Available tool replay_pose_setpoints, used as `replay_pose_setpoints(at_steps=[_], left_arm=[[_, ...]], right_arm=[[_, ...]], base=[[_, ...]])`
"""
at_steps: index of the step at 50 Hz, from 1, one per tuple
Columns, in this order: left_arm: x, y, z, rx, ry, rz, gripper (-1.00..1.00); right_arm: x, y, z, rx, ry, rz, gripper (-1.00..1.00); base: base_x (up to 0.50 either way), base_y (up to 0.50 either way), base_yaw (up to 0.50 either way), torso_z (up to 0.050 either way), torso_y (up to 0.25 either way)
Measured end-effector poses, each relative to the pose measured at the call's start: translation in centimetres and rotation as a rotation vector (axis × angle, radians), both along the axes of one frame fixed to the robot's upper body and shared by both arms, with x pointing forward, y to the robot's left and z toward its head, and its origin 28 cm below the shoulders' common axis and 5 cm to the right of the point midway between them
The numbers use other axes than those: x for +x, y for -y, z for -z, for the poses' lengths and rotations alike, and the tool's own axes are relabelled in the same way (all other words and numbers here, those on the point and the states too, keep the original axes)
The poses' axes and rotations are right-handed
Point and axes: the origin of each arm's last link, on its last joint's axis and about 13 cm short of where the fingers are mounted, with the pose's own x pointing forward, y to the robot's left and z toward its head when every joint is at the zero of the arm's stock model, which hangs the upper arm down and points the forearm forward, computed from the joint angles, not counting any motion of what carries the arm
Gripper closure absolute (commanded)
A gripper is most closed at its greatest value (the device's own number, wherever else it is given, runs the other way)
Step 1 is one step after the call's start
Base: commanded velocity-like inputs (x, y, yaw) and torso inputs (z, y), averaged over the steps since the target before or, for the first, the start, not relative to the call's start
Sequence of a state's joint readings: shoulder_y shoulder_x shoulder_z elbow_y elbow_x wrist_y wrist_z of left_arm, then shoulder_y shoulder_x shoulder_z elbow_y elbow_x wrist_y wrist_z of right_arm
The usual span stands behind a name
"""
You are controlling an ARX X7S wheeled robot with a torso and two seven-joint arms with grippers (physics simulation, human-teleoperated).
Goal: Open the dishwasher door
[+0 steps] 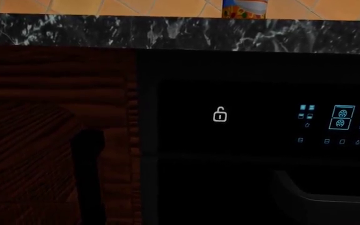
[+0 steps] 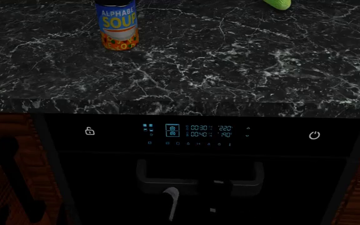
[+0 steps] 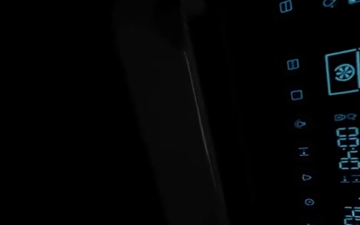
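The dishwasher door runs off the near edge of the head view, its lower part unseen. A pale finger-like part shows in front of the grey bar handle; which gripper it belongs to, and whether it is closed, cannot be told. A soup can and a green object on the black marble counter are cut by the far edge. The blue display is cropped in the right wrist view, most of that frame black.
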State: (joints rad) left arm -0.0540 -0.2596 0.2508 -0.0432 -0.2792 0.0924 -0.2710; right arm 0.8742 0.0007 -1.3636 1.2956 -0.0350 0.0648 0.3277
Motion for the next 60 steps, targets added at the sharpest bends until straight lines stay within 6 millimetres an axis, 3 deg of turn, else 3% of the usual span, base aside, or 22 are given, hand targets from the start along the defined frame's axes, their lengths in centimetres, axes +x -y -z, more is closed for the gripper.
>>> replay_pose_setpoints(at_steps=[60], left_arm=[[0.0, 0.0, 0.6, -0.001, -0.012, 0.003, -1.00]], right_arm=[[2.0, 1.3, -2.9, -0.082, -0.180, 0.041, -1.00]], base=[[0.00, 0.00, 0.00, 0.000, 0.000]])
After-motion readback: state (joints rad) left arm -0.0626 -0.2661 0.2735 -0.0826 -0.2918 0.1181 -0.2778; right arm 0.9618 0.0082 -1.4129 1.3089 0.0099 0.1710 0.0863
